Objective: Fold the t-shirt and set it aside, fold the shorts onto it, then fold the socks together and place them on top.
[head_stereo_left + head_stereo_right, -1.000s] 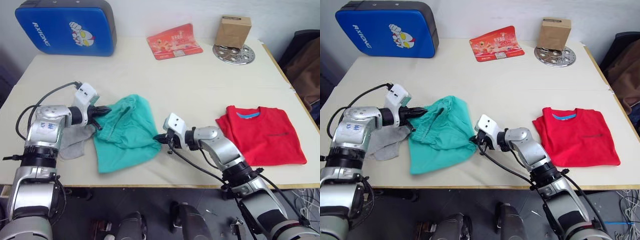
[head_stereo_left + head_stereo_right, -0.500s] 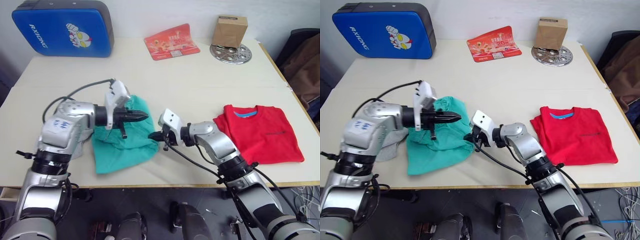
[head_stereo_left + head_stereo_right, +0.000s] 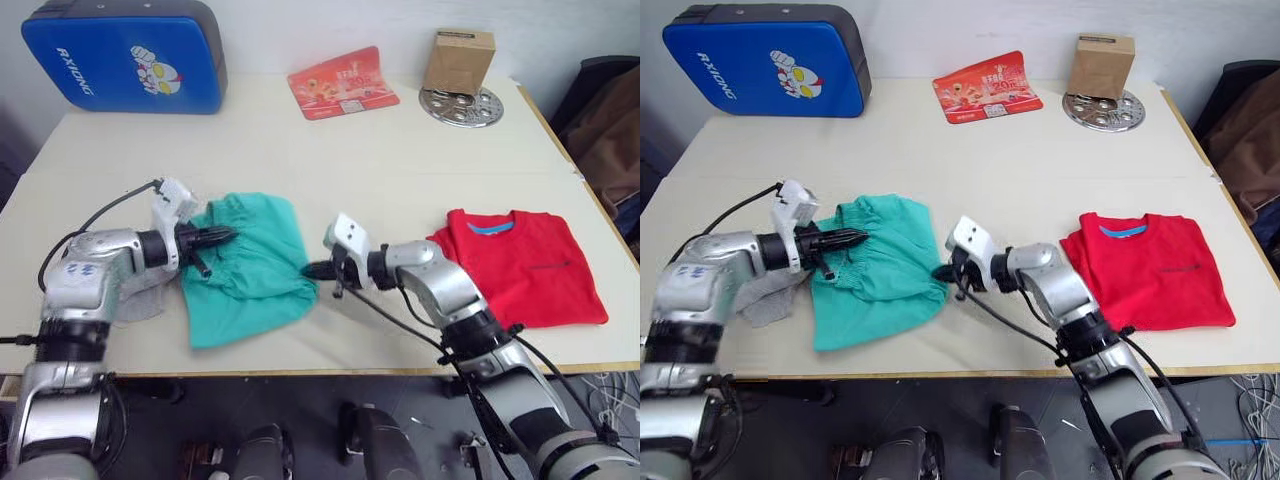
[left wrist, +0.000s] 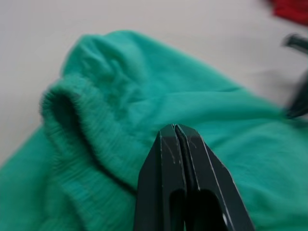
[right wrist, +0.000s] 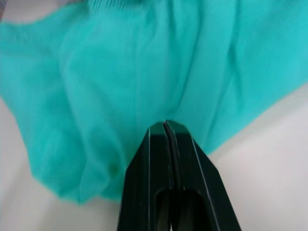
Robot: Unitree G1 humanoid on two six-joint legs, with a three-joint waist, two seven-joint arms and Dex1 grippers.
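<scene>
While both fingers pairs (empty) stay pressed together, the shorts [image 3: 245, 265] lie waistband-left

Two silver-grey metal arms with rounded, jointed segments and black bands at the joints. Behind each pair of black, tapered fingers sits a small white box-shaped module. A thin black cable loops from each module back along the arm. The left arm [image 3: 95, 280] carries small blue markings on its rounded casing; the right arm [image 3: 450, 300] looks plain.
</scene>
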